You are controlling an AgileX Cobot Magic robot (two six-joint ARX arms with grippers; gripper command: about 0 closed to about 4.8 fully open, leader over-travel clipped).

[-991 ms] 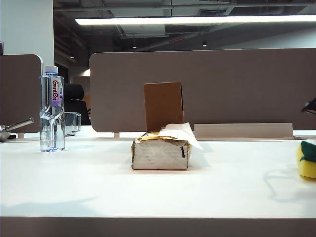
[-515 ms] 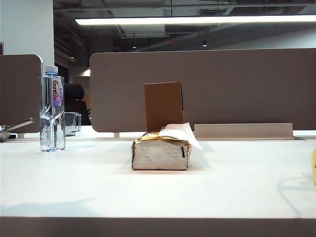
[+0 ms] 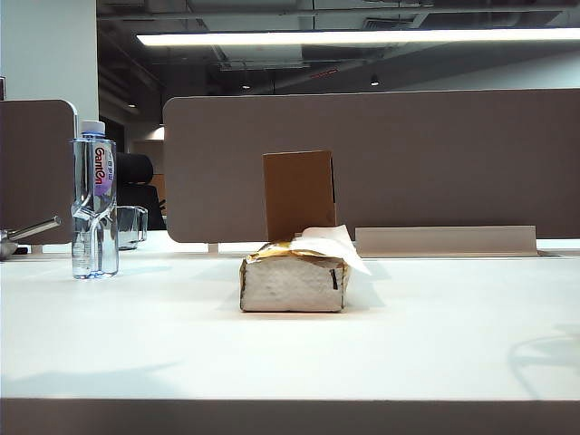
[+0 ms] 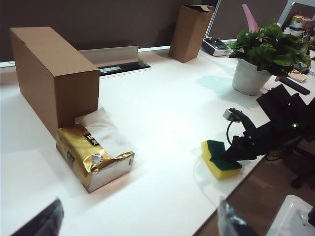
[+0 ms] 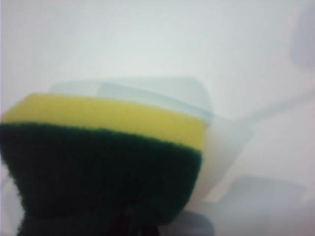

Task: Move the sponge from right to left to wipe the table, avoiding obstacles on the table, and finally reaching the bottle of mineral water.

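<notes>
Two claws are showing: the right claw [image 4: 231, 156], at the lower right of the left wrist view, is clamping the sponge [image 4: 219, 159] at the desk [image 4: 162, 113] edge; the left claw [image 4: 140, 221] is gaping empty. The bottle [image 3: 94, 199] is standing far left.

Exterior: low, frontal; left wrist: high, oblique; both share tissue pack [image 3: 292, 283].

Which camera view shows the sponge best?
The left wrist view: the whole sponge lies near the table edge, with the right gripper shut on it. The right wrist view shows it close and blurred; the exterior view does not show it.
</notes>
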